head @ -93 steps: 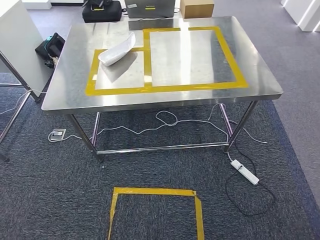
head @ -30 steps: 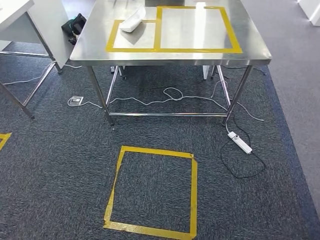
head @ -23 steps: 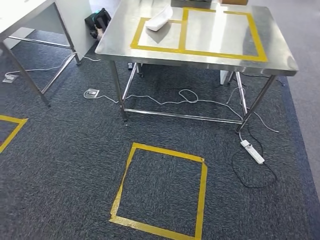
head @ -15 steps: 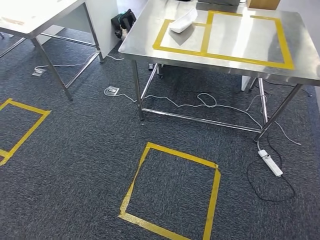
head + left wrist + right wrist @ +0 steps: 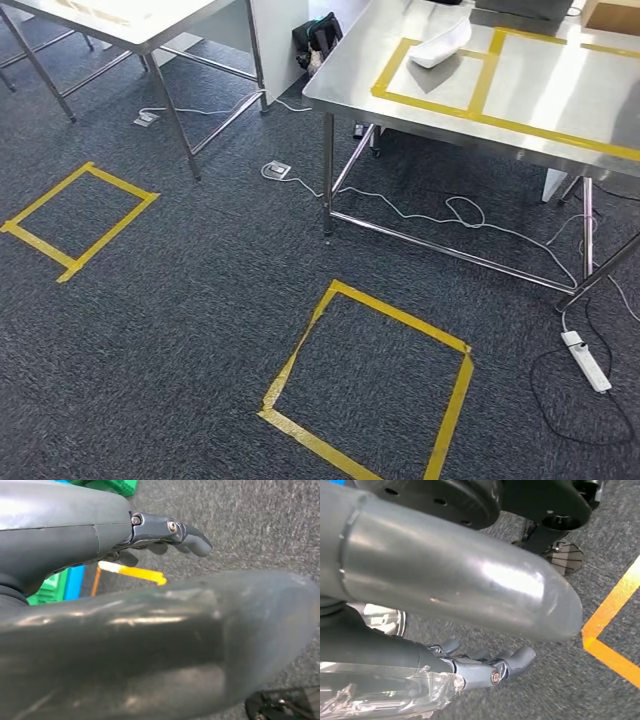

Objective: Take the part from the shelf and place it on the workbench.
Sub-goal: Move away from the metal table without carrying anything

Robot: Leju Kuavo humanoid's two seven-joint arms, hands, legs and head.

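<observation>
a: where's the part [image 5: 438,46]?
b: on the steel workbench [image 5: 362,70], inside a yellow tape frame, well apart from both hands.
a: and the hands?
b: left hand [image 5: 166,532] and right hand [image 5: 486,667] hang over carpet, fingers loosely apart, holding nothing.

Dark grey speckled carpet [image 5: 189,300] fills the frame. A yellow tape square [image 5: 367,380] lies lower centre, another yellow tape square [image 5: 79,218] at left. A white power strip [image 5: 586,361] sits lower right, a white cable [image 5: 453,215] trails at centre, and a black bag [image 5: 317,38] rests at the top.
</observation>
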